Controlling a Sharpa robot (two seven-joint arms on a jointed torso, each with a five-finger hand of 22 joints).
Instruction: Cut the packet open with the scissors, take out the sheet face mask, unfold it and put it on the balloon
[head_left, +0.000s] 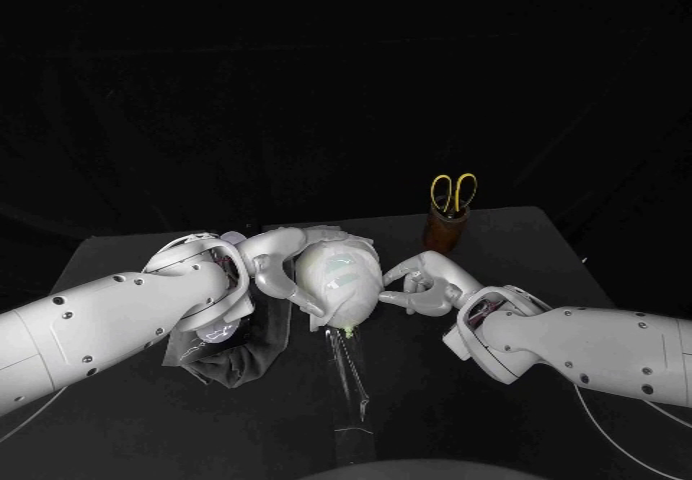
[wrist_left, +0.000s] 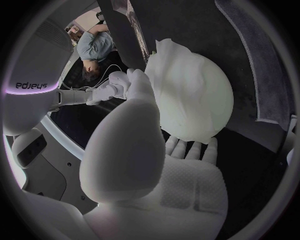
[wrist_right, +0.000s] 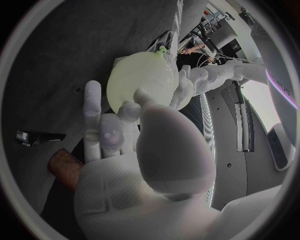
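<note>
The left hand (head_left: 274, 265) cups the balloon (head_left: 340, 288) from its left side. Its fingers are spread along the skin and curl around the far side, so it holds the balloon. The right hand (head_left: 415, 286) meets the opposite side with its fingers half curled. I cannot tell whether it pinches the edge of the sheet mask (head_left: 332, 258) or only touches it.

The balloon sits over the middle of the table (head_left: 505, 410) on a clear stick (head_left: 351, 385) that runs toward the near edge, and the white mask drapes over its top. A dark limp thing (head_left: 238, 352) lies toward the left edge beneath the left forearm. It may be the emptied packet, but that is unsure. Toward the far right corner the scissors (head_left: 453, 192) stand handles-up in a brown holder (head_left: 446, 232).

Cutting, taking out and unfolding look done, and the mask is already on the balloon. What seems left is smoothing it flat and letting go.

The left wrist view adds the mask's wrinkled edge and the left fingers (wrist_left: 187, 148) lying along the balloon's far side, which the head view leaves unclear. The right wrist view adds the pale green flank below the knot (wrist_right: 162, 50), possibly uncovered, and a small dark scrap (wrist_right: 37, 136) on the table near the holder.
</note>
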